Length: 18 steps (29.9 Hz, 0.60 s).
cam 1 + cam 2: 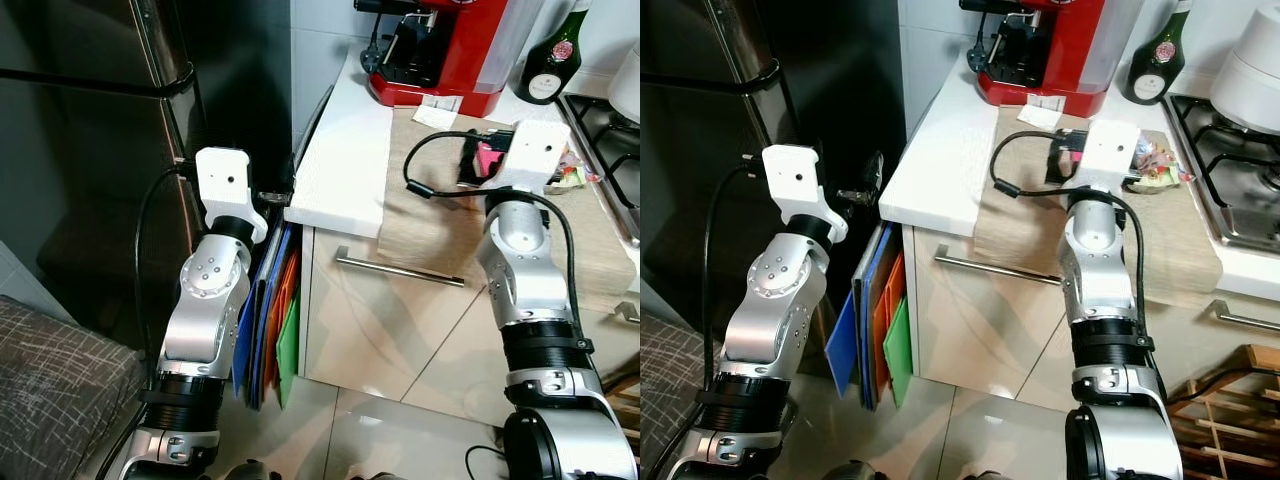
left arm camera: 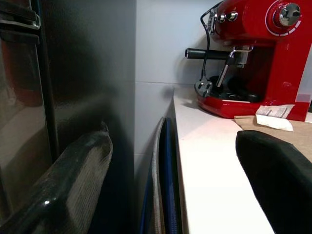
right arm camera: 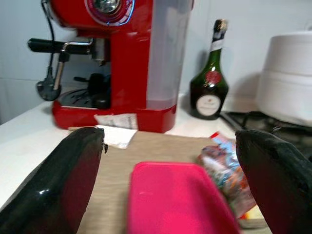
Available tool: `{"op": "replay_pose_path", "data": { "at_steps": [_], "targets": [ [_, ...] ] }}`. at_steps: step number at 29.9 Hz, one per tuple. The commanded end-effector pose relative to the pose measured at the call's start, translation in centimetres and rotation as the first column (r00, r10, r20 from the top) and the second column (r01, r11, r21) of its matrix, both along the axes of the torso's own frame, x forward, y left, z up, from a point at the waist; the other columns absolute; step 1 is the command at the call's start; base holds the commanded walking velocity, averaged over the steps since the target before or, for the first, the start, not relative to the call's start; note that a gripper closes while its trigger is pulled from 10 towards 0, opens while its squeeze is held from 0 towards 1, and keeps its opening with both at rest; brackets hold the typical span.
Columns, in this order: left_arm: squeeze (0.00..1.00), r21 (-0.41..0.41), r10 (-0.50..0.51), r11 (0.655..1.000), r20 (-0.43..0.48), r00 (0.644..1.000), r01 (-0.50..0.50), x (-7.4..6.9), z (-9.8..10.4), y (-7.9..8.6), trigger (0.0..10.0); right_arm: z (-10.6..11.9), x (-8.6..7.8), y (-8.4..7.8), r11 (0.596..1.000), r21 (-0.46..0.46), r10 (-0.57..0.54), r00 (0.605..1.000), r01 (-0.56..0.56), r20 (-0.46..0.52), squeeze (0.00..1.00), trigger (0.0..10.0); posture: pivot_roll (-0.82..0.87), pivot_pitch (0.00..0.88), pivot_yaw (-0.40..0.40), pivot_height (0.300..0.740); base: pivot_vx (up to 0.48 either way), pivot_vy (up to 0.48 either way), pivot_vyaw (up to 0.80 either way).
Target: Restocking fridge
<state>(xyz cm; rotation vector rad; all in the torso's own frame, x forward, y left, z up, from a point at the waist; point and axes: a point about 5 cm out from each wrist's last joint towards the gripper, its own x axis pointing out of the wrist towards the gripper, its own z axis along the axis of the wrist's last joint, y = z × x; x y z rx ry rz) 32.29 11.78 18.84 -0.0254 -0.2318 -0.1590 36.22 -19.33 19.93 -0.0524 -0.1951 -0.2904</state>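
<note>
1. Pink plastic container with a flat lid (image 3: 175, 197) lies straight ahead of your right gripper (image 3: 168, 180), between its two spread black fingers (image 3: 53, 185) and a little beyond their tips; nothing is pinched.
2. It sits on the beige woven mat (image 1: 440, 215) that covers the middle of the white counter (image 1: 345, 150), toward the counter's back half, with a crinkled bag of colourful wrapped sweets (image 3: 229, 173) touching or just beside it on the hob side.
3. Its long axis appears to run away from you, in line with the fingers, so you can judge that a straight reach forward should bring one finger down each long side.
4. Your right arm is clearly the nearer one; your left gripper (image 2: 170, 185) hangs off the counter's left edge, fingers spread and empty, aimed at the gap between the dark glossy fridge (image 1: 90, 130) and the counter, where blue, orange and green flat boards (image 1: 275, 320) stand on edge.
5. Behind the container, at the counter's back edge, stand a red espresso machine (image 1: 440, 50) and a dark green bottle (image 1: 552, 60), well apart from it, so there is open mat for the approach.
6. Watch the sweets bag on the right finger's side, and the steel hob (image 1: 605, 130) at the counter's right end.
7. The fridge door looks closed; you will likely need the left gripper on its handle (image 1: 165, 55).
</note>
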Motion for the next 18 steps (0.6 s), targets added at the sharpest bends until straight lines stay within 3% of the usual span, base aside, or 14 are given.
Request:
{"op": "replay_pose_path", "data": {
  "at_steps": [1,5,13,18],
  "targets": [
    [0.00,0.002,-0.011,1.000,0.007,1.000,0.011,-0.1,0.4,-0.3,10.0,0.4,-0.1,-0.7,0.999,-0.008,-0.036,0.999,0.036,0.014,0.00,10.0,0.04,0.000,-0.029,0.740,0.000,0.000,0.00],
    [0.00,0.000,-0.014,1.000,0.002,1.000,0.014,-0.1,0.2,-0.4,10.0,-0.4,-0.4,-1.4,0.997,-0.023,-0.069,0.998,0.069,-0.013,0.00,10.0,0.04,0.000,-0.031,0.740,0.000,0.000,0.00],
    [0.00,0.000,-0.017,1.000,-0.002,1.000,0.017,-0.1,0.2,-0.4,10.0,-1.5,-0.7,-1.3,0.998,0.004,-0.063,0.997,0.063,-0.054,0.00,10.0,0.04,0.000,-0.033,0.740,0.000,0.000,0.00],
    [0.00,-0.024,-0.090,0.996,-0.006,0.996,0.090,-0.4,0.0,-0.7,10.0,-2.5,-1.1,-1.5,0.996,0.022,-0.081,0.992,0.083,-0.093,0.00,10.0,0.03,0.000,-0.033,0.740,0.000,0.000,0.00]
  ]
}}
